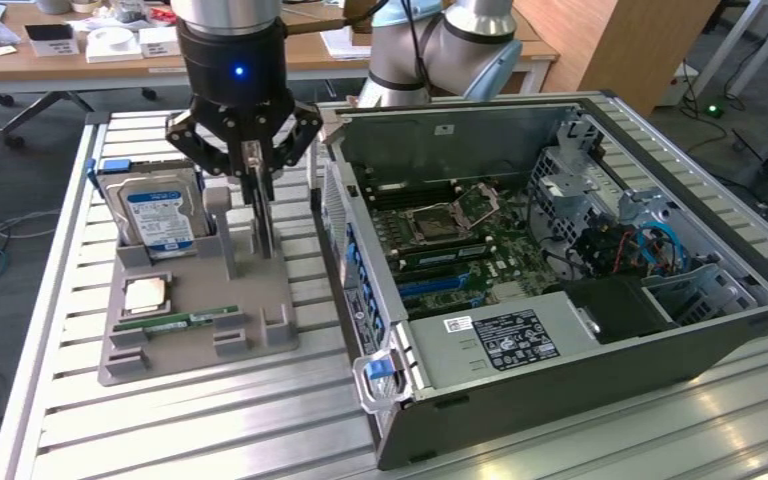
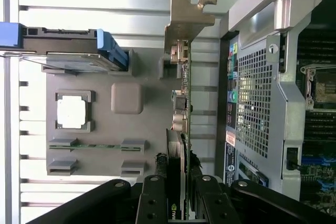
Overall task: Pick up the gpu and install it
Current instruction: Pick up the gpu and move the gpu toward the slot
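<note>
I saw a slatted silver aluminium worktop [image 1: 157, 430] carrying a grey plastic parts holder [image 1: 184, 360] and, just beside it, an open dark grey computer case [image 1: 558, 395] lying on its side.

We find the grey plastic holder tray [image 1: 184, 350] on the slatted aluminium table [image 1: 157, 430], at the exterior view's left of the open metal computer case [image 1: 558, 370]. On it the blue-labelled silver hard drive [image 1: 160, 212] stands at the back, the square silver processor chip [image 1: 144, 293] before it, the narrow green RAM stick [image 1: 177, 322] before that. The thin green gpu card [image 1: 263, 215] stands on edge at the tray's case side, clamped in the black gripper [image 1: 253, 185] above.
</note>
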Robot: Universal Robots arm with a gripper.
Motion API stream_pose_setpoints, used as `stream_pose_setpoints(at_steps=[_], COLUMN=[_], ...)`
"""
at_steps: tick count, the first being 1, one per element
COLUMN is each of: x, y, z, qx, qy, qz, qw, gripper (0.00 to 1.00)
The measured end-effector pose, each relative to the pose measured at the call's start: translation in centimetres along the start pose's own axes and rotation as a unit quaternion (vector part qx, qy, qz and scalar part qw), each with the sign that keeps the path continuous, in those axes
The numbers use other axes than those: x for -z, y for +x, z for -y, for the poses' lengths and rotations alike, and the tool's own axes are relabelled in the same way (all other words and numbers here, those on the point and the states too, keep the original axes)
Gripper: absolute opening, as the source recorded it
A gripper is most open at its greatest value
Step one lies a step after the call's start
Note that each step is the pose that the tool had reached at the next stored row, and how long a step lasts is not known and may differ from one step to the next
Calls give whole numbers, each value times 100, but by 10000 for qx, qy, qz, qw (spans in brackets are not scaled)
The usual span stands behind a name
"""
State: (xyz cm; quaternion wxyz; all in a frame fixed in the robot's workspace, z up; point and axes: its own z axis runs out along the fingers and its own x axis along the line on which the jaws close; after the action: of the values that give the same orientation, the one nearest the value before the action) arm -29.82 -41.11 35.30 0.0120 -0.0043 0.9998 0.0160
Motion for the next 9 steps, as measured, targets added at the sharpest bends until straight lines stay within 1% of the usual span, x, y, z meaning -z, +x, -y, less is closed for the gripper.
stream_pose_setpoints(at_steps=[4,9], x=[67,122], y=[-2,-3], z=[-2,-4], qx=[0,0], qy=[0,0], qz=[0,0], qw=[10000,10000], gripper=[26,26])
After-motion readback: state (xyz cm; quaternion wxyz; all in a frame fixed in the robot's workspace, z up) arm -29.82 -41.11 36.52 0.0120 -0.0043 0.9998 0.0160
